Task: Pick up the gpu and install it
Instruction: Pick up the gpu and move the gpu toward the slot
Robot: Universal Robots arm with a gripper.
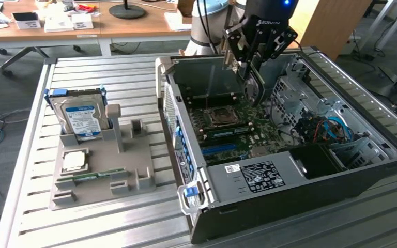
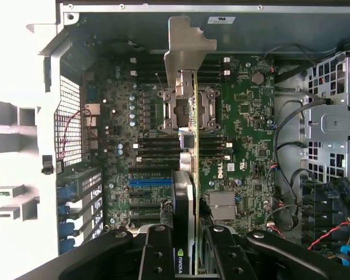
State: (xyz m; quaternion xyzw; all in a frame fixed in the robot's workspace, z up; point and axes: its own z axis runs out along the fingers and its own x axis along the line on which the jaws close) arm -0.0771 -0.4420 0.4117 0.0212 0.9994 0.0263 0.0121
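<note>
- Inside the open computer case (image 1: 364,170), over the motherboard (image 1: 234,135), the pincer (image 1: 252,62) hangs with the gpu (image 1: 255,88) clamped between its black fingers (image 2: 157,256).
- Held on edge, the gpu stands upright, and its lower edge is still well above the board.
- From the wrist view, the card (image 2: 191,175) runs as a thin line across the socket (image 2: 176,111), with its silver bracket (image 2: 185,49) at the end far from the pincer (image 2: 189,254) and toward the case wall.
- The card's edge touches no slot.
- On the slatted metal bench (image 1: 95,70), at the exterior view's left and well apart from the case, a grey holder (image 1: 105,188) carries an upright hard drive (image 1: 82,120) with a blue label, a processor chip (image 1: 74,161) and a memory stick (image 1: 88,175).
</note>
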